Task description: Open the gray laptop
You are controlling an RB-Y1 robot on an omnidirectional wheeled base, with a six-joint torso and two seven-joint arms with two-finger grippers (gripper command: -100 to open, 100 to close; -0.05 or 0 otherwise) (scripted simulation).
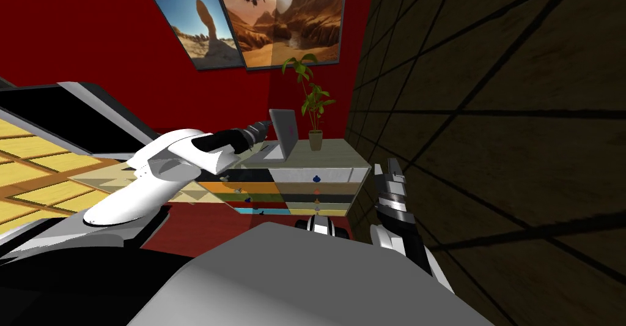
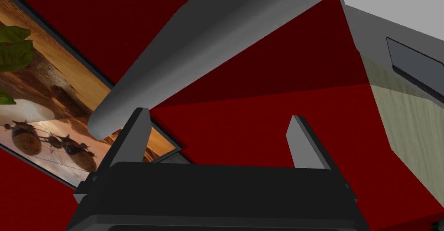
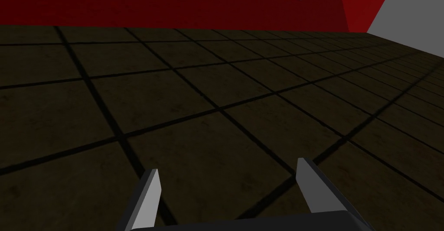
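1. The gray laptop (image 1: 284,134) is sitting on top of the dresser (image 1: 333,156), its lid raised well off the base, just beside a potted plant (image 1: 313,105).
2. Your left gripper (image 1: 264,125) is hovering at the lid's free edge, on the side away from the plant.
3. In the left wrist view its fingers (image 2: 134,137) are standing wide apart, clamping nothing. One fingertip is meeting the lid's rounded corner (touching or just shy, you cannot tell).
4. The lid (image 2: 217,50) is crossing above the gap between them.
5. Your right gripper (image 1: 389,175) is hanging low beside the dresser's end, near the dark tiled wall (image 1: 519,126), blades spread too.
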